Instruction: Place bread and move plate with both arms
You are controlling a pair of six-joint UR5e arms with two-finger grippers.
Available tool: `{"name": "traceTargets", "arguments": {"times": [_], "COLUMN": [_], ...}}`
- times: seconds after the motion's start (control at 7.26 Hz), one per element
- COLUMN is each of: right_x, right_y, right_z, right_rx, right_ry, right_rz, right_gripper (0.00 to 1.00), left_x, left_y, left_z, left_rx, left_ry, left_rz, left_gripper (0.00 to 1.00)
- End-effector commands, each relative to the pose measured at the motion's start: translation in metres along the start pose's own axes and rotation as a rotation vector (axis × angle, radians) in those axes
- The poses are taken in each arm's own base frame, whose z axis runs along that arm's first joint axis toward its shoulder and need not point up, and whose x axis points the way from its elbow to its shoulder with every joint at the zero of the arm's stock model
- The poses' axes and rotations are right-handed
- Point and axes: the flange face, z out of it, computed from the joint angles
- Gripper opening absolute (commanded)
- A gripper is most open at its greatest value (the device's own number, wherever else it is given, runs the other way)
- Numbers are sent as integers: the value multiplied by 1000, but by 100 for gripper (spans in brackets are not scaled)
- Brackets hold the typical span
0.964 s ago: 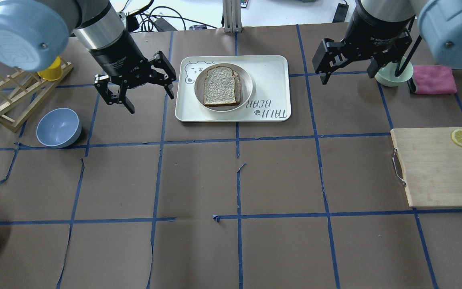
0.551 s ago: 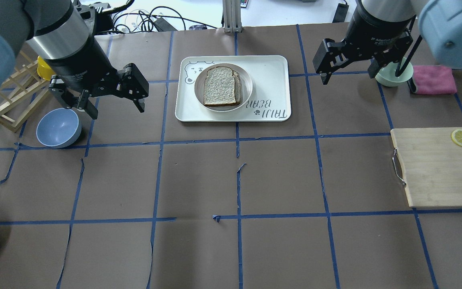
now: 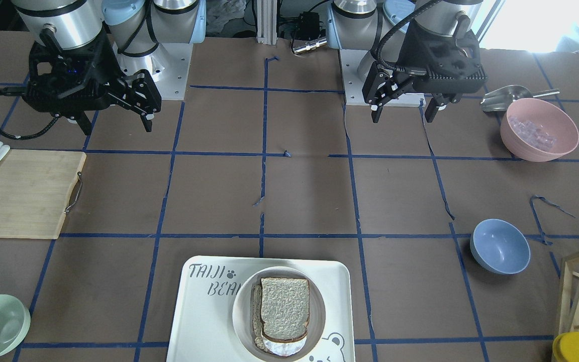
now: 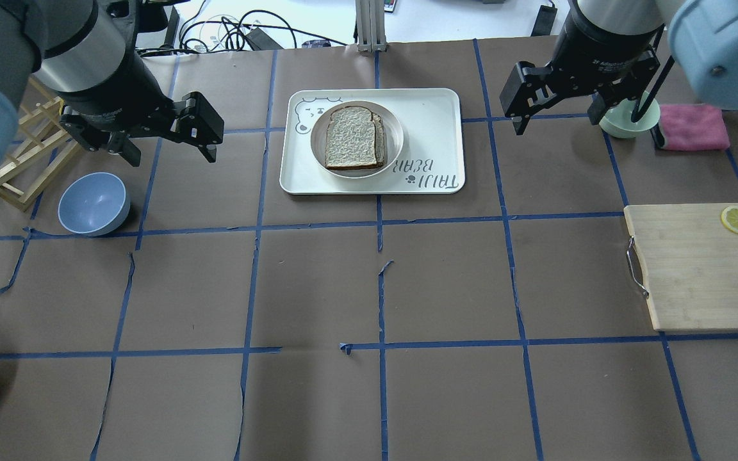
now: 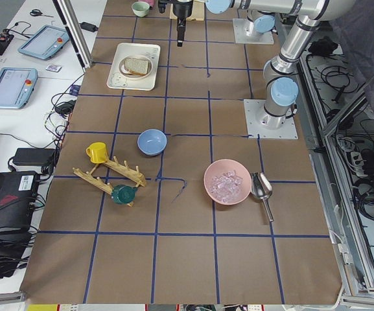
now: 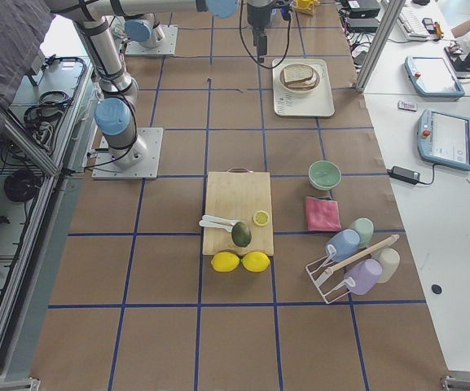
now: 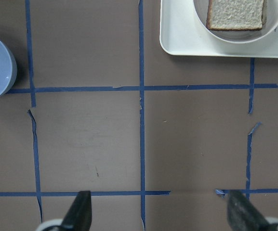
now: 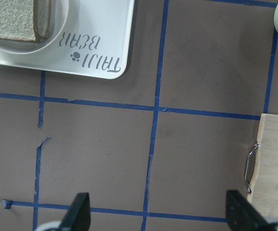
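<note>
The bread [image 4: 353, 137] lies on the round cream plate [image 4: 396, 137], on top of a tanner slice with egg white showing under it [image 3: 279, 347]. The plate stands on the bear-print tray [image 4: 433, 121] at the far middle of the table. My left gripper [image 4: 170, 153] is open and empty, hovering to the left of the tray. My right gripper [image 4: 558, 121] is open and empty, hovering to the right of the tray. In the left wrist view the bread [image 7: 235, 13] and the plate [image 7: 201, 29] show at the top right. In the right wrist view they show at the top left [image 8: 8, 19].
A blue bowl [image 4: 93, 203] and a wooden rack [image 4: 23, 166] are under and beside my left arm. A pale green bowl [image 4: 625, 118] and a pink cloth [image 4: 692, 127] are near my right gripper. A cutting board [image 4: 696, 269] lies at the right. A pink bowl [image 3: 538, 129] stands near the robot's left base.
My left gripper has moved left, away from the tray, and stayed open. The right gripper, the bread and the plate have not moved.
</note>
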Motion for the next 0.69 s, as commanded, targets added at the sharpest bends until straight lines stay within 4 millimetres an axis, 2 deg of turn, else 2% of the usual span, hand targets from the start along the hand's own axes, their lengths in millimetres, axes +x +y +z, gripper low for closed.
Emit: {"name": "traceTargets", "arguments": {"times": [0.0, 0.55], "right_x": [0, 0], "right_y": [0, 0], "right_z": [0, 1], "right_rx": [0, -1], "right_ry": [0, -3], "right_rz": [0, 0], "right_gripper": [100, 100], "left_x": [-2, -1], "left_y": [-10, -8], "left_z": [7, 4], "left_rx": [33, 36], "left_ry": [-27, -15], "left_rz": [-19, -16], "left_gripper": [100, 100]}}
